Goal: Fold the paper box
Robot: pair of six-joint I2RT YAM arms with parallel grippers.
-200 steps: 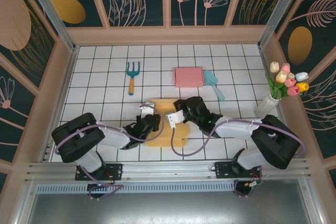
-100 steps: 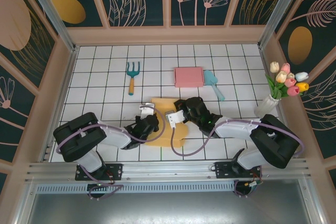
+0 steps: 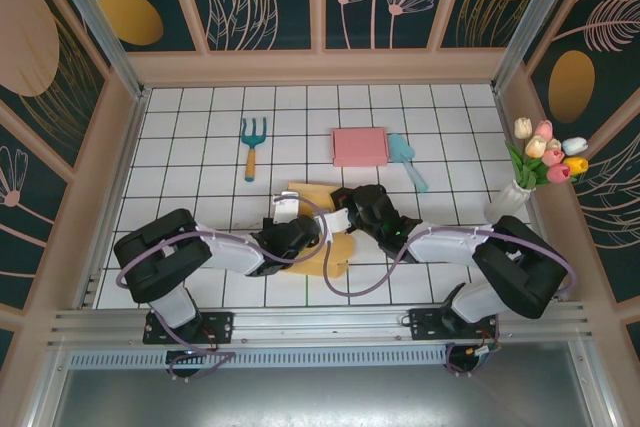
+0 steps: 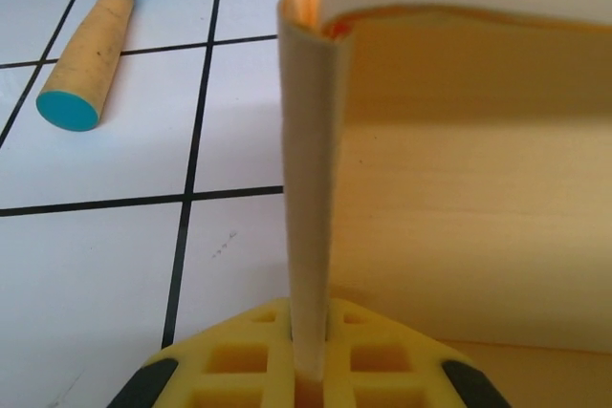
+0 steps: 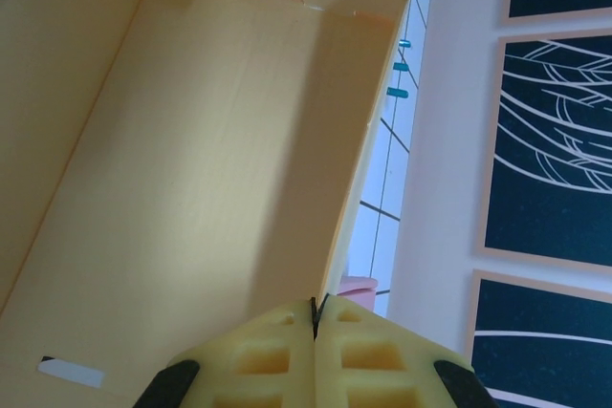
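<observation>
**Near the front of the tabletop, both tools grip the paper box**

Between the two arms, on the white tiled tabletop, the yellow paper box lies partly folded, just ahead of the arm bases. Its walls are raised, and much of it is covered from above by the two wrists.

The left tool meets the box from the left. In the left wrist view the tool is closed on a thin upright flap of the box, pinching it by its lower end. The flap stands on edge and folds over at the top into a broad yellow panel to its right.

The right tool comes in from the right and sits over the box's middle. Seen from the right wrist, the pads of this tool are pressed together, and the edge of a box wall runs straight into the seam between them, so it appears to be pinching that wall. How deep the paper goes between the pads is hidden.

A teal garden fork with a wooden handle lies well beyond the box to the left, its handle end showing past the flap. A pink pad and a teal scoop lie farther back. A vase of tulips stands at the right edge.
</observation>
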